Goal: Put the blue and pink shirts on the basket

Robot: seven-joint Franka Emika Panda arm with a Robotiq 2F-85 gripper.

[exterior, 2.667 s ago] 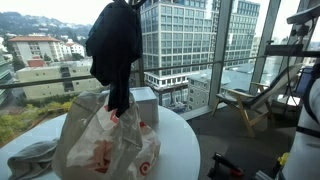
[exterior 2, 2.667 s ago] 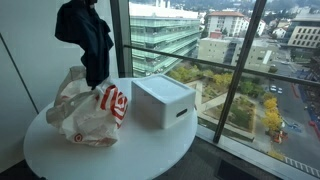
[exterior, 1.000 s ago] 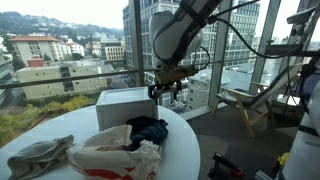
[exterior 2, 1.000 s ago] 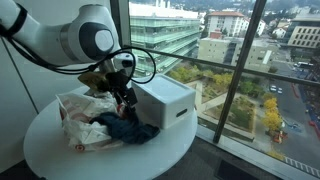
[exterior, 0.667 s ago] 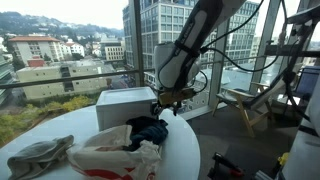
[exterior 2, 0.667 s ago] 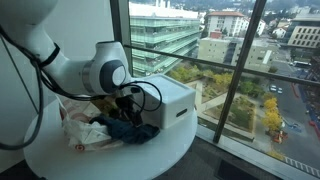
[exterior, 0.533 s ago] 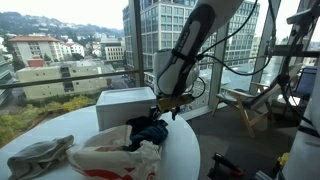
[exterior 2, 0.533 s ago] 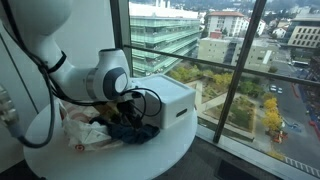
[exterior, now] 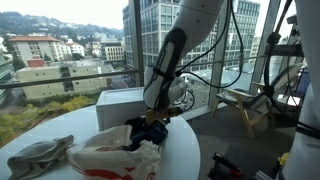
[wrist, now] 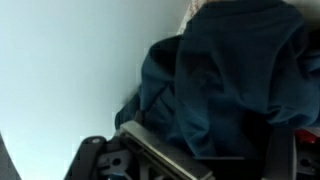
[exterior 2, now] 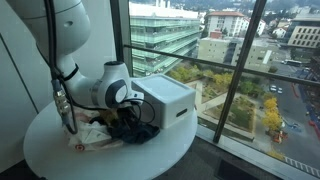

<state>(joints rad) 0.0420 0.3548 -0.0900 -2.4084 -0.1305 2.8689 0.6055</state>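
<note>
The blue shirt [exterior: 150, 131] [exterior 2: 137, 131] lies crumpled on a white plastic bag with red marks [exterior: 108, 156] [exterior 2: 88, 137] on the round table. My gripper [exterior: 154, 119] [exterior 2: 126, 116] is low over the shirt, right beside the white box-like basket [exterior: 120, 101] [exterior 2: 166, 99]. In the wrist view the blue shirt [wrist: 230, 70] fills the right part of the frame and its cloth lies between the parted jaws of the gripper [wrist: 215, 150], which is open. No pink shirt shows in any view.
A grey cloth [exterior: 35, 158] lies at the table's near edge. The white table [exterior: 190, 152] [exterior 2: 60, 160] stands close to floor-to-ceiling windows. A folding chair [exterior: 243, 103] stands on the floor beyond it.
Over the last few seconds the arm has come down from above the bag with the blue shirt. The jaws have opened and the shirt now lies on the bag.
</note>
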